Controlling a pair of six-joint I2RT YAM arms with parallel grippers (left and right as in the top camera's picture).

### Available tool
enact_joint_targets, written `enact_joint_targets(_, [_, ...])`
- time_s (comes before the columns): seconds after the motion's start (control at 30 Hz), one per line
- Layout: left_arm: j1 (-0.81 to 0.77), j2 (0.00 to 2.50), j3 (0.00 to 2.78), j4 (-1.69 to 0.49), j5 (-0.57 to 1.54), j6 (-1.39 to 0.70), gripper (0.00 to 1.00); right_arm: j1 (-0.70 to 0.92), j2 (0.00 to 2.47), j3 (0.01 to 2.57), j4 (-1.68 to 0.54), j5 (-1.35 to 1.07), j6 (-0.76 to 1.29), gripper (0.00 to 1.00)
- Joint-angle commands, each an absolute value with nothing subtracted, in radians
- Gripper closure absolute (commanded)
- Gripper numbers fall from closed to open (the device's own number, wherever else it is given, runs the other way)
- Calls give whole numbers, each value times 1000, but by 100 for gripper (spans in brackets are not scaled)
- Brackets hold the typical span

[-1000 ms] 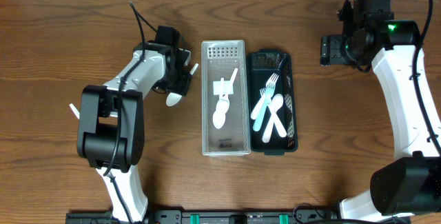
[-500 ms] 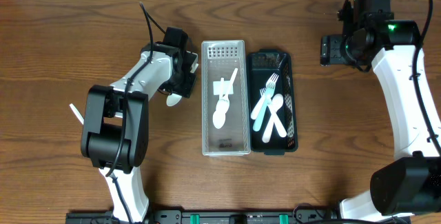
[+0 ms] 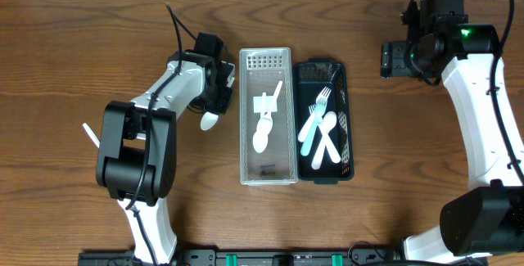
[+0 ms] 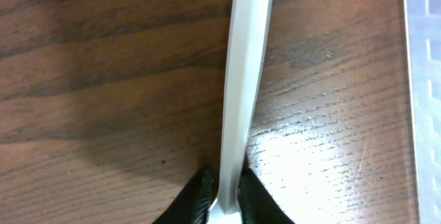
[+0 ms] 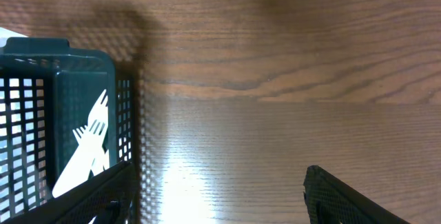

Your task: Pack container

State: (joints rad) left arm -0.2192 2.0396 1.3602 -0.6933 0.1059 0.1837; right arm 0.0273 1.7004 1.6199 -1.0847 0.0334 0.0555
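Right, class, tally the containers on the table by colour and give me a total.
Clear container: 1
Dark container: 1
Total: 2

Bright, even light; the overhead view is sharp. Wrist views show white glare on the table (image 4: 310, 134), the close spoon (image 4: 244, 79) slightly blurred.
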Motion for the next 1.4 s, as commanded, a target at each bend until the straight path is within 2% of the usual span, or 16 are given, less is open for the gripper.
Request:
enact_joint_targets(0.0, [-219, 2057, 1369, -698, 120, 190, 90, 25, 1710, 1612, -1085, 30, 43, 19])
enact_joint_targets(0.13, [-219, 2057, 1369, -699, 120, 190, 94, 25, 1710, 1612, -1085, 30, 43, 19])
enact_joint_targets(0.33, [-220, 2019, 1388, -732, 112, 171, 94, 25, 1710, 1612, -1085, 30, 43, 19])
enact_joint_targets(0.57, [-232, 1825, 1495, -897, 37, 105, 94, 25, 1710, 1612, -1085, 30, 43, 19])
enact_joint_targets(0.73, [-291, 1669, 1521, -959, 38, -43, 94, 25, 1710, 1612, -1085, 29, 43, 19])
enact_joint_targets(0.83, [-368, 1617, 1521, -987, 49, -211, 94, 25, 1710, 1612, -1085, 29, 43, 19])
enact_joint_targets(1.1, [-537, 1670, 1473, -951, 98, -509, 94, 25, 1710, 1612, -1089, 29, 43, 19])
enact_joint_targets(1.37, [-599, 1832, 1462, -902, 98, -517, 94, 25, 1710, 1612, -1090, 29, 43, 19])
